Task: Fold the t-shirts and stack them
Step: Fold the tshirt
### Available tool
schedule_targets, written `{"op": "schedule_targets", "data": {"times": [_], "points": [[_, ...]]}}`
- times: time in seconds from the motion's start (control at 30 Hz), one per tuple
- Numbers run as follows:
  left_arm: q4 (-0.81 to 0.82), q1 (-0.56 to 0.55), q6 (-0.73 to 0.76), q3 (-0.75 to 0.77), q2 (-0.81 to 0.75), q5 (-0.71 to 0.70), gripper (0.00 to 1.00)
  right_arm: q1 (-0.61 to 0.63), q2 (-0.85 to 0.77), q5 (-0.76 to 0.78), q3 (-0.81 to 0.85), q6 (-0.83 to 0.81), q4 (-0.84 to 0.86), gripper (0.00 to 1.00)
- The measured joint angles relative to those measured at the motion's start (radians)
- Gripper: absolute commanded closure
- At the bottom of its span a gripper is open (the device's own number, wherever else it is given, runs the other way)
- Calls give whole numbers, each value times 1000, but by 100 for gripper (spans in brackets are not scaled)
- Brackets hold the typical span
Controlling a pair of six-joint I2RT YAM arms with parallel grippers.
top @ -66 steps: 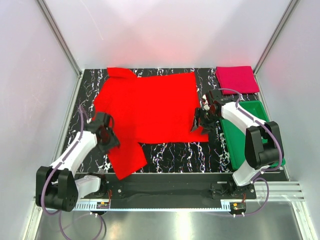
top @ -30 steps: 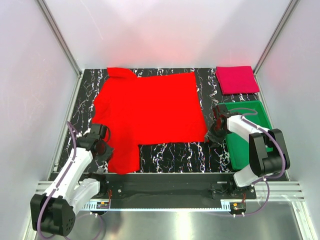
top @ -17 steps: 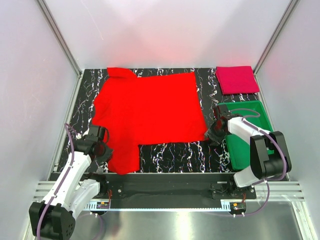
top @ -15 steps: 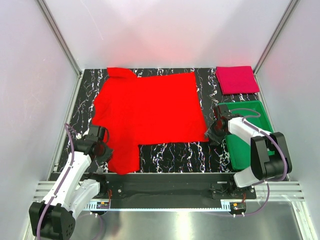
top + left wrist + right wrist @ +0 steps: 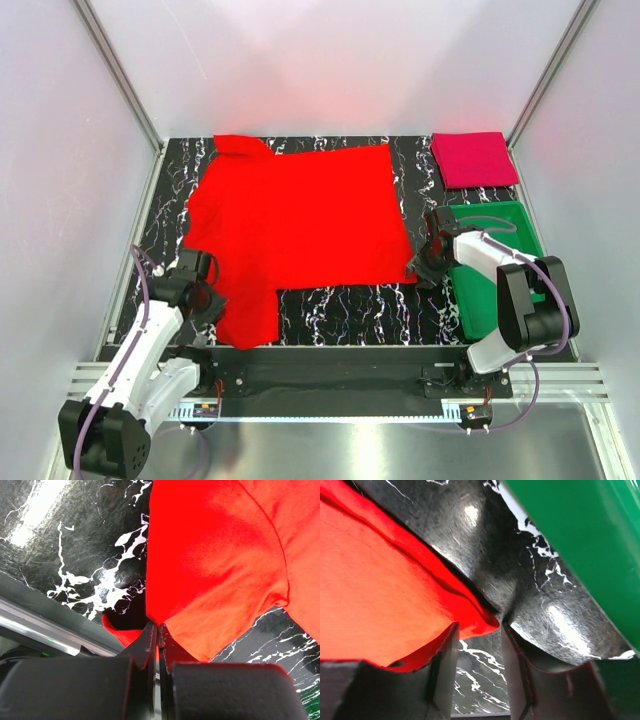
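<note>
- Black white-veined marble tabletop [image 5: 340,310]: bright red cloth t-shirt [image 5: 300,215] spread centrally; folded crimson cloth t-shirt [image 5: 467,159] at two o'clock.
- Left gripper [image 5: 158,630], eight o'clock, pinches the red sleeve.
- Right gripper [image 5: 479,630], three o'clock, jaws apart astride its corner.

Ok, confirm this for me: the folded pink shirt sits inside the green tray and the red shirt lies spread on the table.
Not right. The folded pink shirt lies on the table behind the green tray, not inside it; the top view shows this. The red shirt does lie spread on the table.
</note>
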Motion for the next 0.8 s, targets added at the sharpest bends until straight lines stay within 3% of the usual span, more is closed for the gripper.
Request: {"op": "schedule_targets", "data": {"times": [0.1,0.2,0.23,0.37,0.8], "points": [[-2,0,2,10,0,2,100,0,10,-2,5,2,10,57],[-1,0,8,21,0,2,100,0,27,-6,17,2,19,70],[0,0,9,24,0,4,100,0,33,-9,21,1,23,80],[-10,0,13,38,-7,9,100,0,38,-22,17,-1,32,97],[-156,0,40,142,-146,22,100,0,-76,-68,-65,-97,-106,100]]}}
